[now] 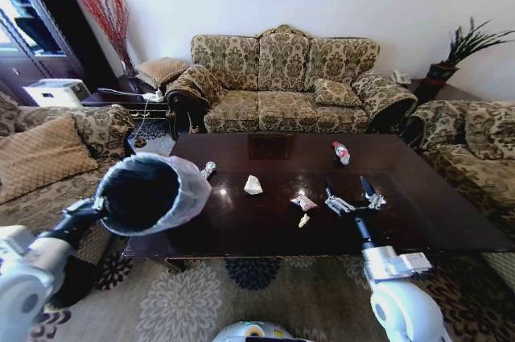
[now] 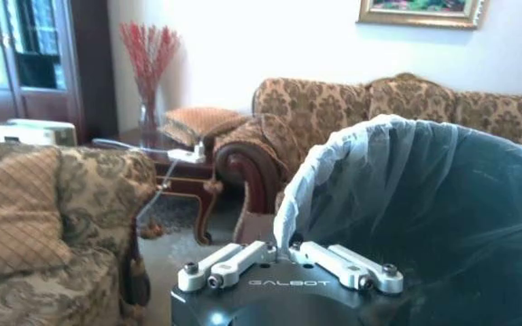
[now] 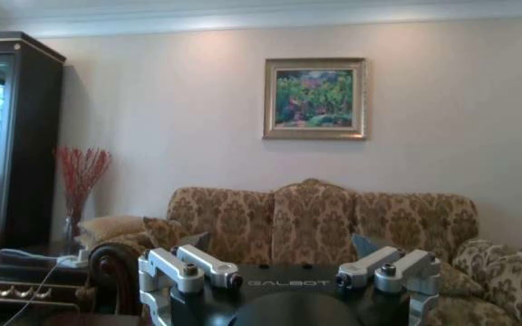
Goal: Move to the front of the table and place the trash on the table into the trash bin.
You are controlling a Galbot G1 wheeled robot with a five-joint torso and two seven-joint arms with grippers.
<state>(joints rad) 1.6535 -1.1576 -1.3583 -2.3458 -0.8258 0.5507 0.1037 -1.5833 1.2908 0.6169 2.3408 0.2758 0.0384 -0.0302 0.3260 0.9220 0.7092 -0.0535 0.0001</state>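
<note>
Right end effector [image 1: 351,194] hovers spread beside wrapper [image 1: 303,201] on table [image 1: 434,221].

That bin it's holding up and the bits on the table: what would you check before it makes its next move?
1. Left gripper clamped on the trash bin rim: ok.
2. Bin mouth facing up: ok, tilted.
3. Right gripper open above the table: ok.
4. Nearest trash, a small wrapper, within reach: ok, likely.
5. Bottle reachable: cannot tell, it lies farther back.
</note>
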